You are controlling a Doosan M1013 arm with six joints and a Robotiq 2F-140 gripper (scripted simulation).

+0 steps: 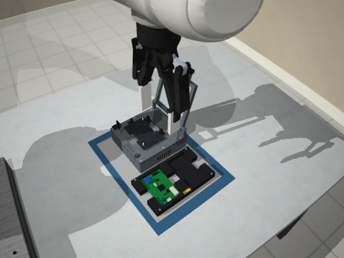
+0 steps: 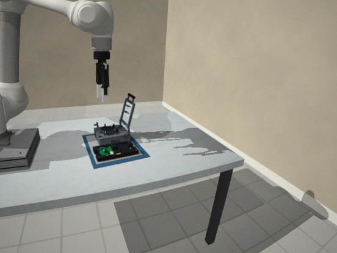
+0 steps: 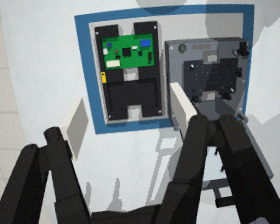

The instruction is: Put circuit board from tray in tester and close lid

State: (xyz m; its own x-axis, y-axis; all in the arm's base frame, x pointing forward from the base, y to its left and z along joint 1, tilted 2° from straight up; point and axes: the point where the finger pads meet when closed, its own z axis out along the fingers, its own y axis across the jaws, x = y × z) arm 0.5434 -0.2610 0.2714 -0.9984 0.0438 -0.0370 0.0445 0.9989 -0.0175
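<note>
The green circuit board [image 1: 162,185] [image 2: 105,151] [image 3: 127,51] lies face up in one pocket of the black tray [image 1: 205,176] [image 2: 131,150] [image 3: 156,95]. Its white connector [image 1: 174,191] [image 3: 113,63] is at the end away from the tester. The grey tester [image 1: 156,157] [image 2: 110,139] [image 3: 175,65] stands beside the tray, with its dark plate bare. Its lid [image 1: 194,96] [image 2: 132,117] [image 3: 260,154] stands open. The hook [image 1: 116,125] [image 2: 96,124] [image 3: 243,48] is on the opposite edge. My gripper [image 1: 159,116] [image 2: 102,97] [image 3: 127,102] is open and empty, high above the table.
The tray's other pocket [image 3: 131,95] is empty. A yellow label [image 1: 187,191] [image 3: 103,77] is on the tray's wall. Tray and tester stand inside a blue border [image 1: 199,198] [image 2: 122,160] [image 3: 89,65]. The raised lid's handle [image 2: 131,96] [image 3: 225,200] sticks up beyond the hinge side.
</note>
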